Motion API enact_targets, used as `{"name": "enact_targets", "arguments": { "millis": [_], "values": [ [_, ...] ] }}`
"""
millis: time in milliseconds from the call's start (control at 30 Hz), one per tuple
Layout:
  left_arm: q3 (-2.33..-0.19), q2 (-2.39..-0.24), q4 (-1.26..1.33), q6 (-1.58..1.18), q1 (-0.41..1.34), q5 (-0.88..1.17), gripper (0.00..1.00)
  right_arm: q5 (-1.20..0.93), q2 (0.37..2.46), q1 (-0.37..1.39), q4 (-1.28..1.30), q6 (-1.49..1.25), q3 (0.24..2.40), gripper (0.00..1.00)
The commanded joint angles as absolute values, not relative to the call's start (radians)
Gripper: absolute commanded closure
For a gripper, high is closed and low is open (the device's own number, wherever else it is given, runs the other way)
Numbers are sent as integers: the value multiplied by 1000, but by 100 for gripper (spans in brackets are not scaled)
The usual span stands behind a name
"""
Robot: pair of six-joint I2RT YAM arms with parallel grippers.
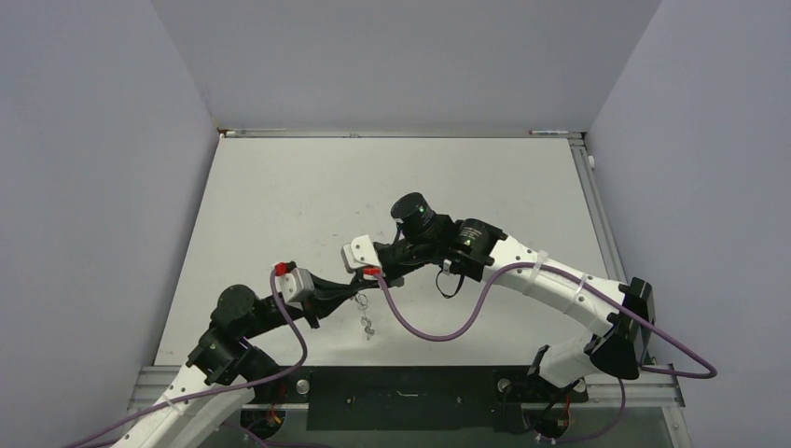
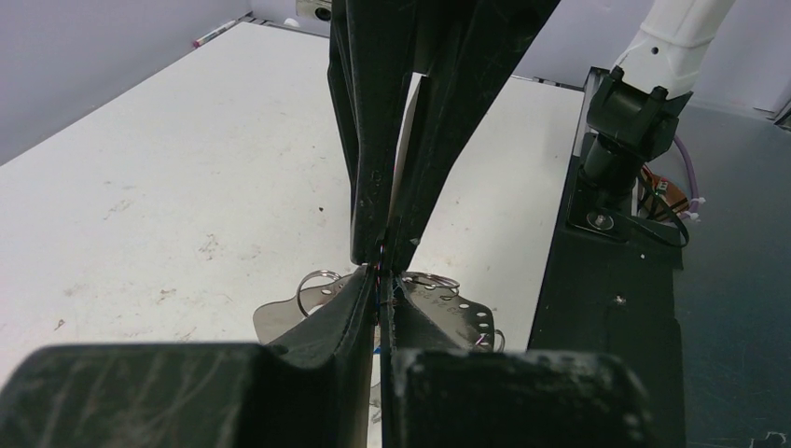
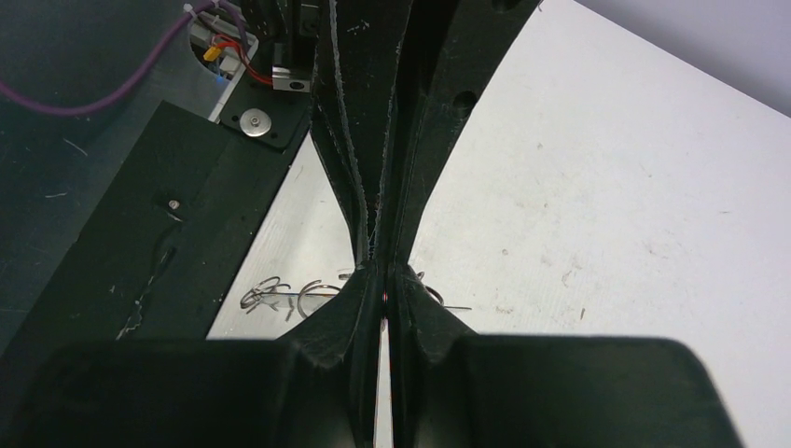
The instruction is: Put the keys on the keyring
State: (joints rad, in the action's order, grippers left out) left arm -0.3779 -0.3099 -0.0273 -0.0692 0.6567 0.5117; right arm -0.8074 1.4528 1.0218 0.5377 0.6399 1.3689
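Silvery keyring [image 2: 462, 306] sits at the lower centre of the left wrist view, white table [image 2: 187, 187] behind it, where the left gripper [image 2: 381, 297] and right gripper [image 3: 384, 280] meet tip to tip, each pressed together; which one pinches it I cannot tell.

1. The top view is bright and even: soft light comes from above, and the arms throw only faint, blurred shadows on the table [image 1: 280, 196].
2. The walls [image 1: 84, 187] show flat grey, without glare.
3. In the wrist views, the base of the left gripper [image 2: 381, 280] and of the right gripper [image 3: 384, 277] fills the bottom edge as dark, out-of-focus blocks.
4. Their black fingers [image 2: 373, 140] swallow nearly all surface detail.
5. The keyring [image 2: 457, 303] is sharp and carries small glints.
6. The metal rail [image 3: 289, 233] has a pale sheen.
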Motion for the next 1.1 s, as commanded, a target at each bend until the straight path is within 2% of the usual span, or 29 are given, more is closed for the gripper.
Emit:
{"name": "enact_targets", "arguments": {
  "millis": [0, 67, 100, 167, 200, 233, 400, 567, 700, 900, 1067],
  "values": [
    [-419, -288, 56, -74, 652, 515, 100, -816, 1407, 1015, 450, 643, 1335, 95],
    [-413, -279, 64, -74, 652, 514, 100, -820, 1377, 1011, 403, 630, 1302, 95],
    [-412, -276, 65, -74, 652, 512, 95, -823, 1365, 1009, 385, 628, 1287, 95],
    [-411, -269, 65, -69, 652, 508, 84, -824, 1339, 1006, 347, 612, 1262, 95],
    [-411, -267, 65, -69, 652, 507, 72, -823, 1331, 1005, 329, 607, 1248, 95],
    [-410, -265, 66, -69, 652, 504, 65, -820, 1319, 1006, 307, 599, 1235, 95],
    [-408, -249, 63, -85, 652, 463, 44, -801, 1235, 1006, 156, 546, 1110, 95],
    [-404, -227, 71, -87, 652, 466, 42, -802, 1154, 1004, 17, 496, 1011, 95],
    [-395, -204, 97, -87, 652, 502, 42, -801, 1103, 1004, -218, 383, 891, 95],
    [-369, -153, 148, -86, 652, 547, 43, -754, 1051, 1002, -792, 106, 653, 95],
    [-361, -126, 170, -88, 650, 571, 46, -627, 1097, 997, -1270, -152, 512, 95]
  ]
}}
